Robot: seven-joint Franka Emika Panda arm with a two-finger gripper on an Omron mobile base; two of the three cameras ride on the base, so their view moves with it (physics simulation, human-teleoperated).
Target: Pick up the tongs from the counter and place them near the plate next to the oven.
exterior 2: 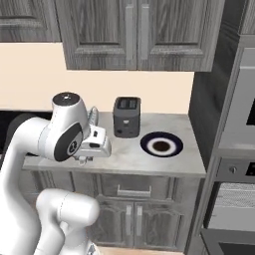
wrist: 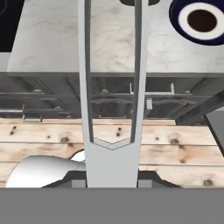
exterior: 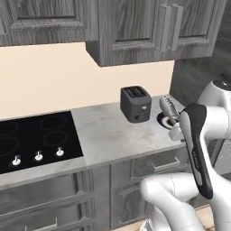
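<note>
Left base view, from the left: a black cooktop [exterior: 34, 140] with three knobs along its front edge is set into the left end of the counter [exterior: 113, 135]. A dark two-slot toaster [exterior: 136, 104] stands near the counter's back edge. To its right the tongs [exterior: 168, 108] are raised clear of the stone, ridged tips uppermost, overlapping in this view the plate [exterior: 163, 120], which lies toward the right end and is partly hidden by the arm.

Right base view: the tongs [exterior 2: 92, 116] rise just behind the wrist, left of the toaster [exterior 2: 126, 117]; the plate [exterior 2: 161, 146] lies right of the toaster, near the tall oven unit [exterior 2: 234, 164].

Hand view: the gripper [wrist: 112, 177] is closed on the joined end of the tongs [wrist: 112, 131], whose two arms extend over the counter's front edge; the plate [wrist: 199, 21] sits at upper right. No legible writing or brand marks appear on any item.
</note>
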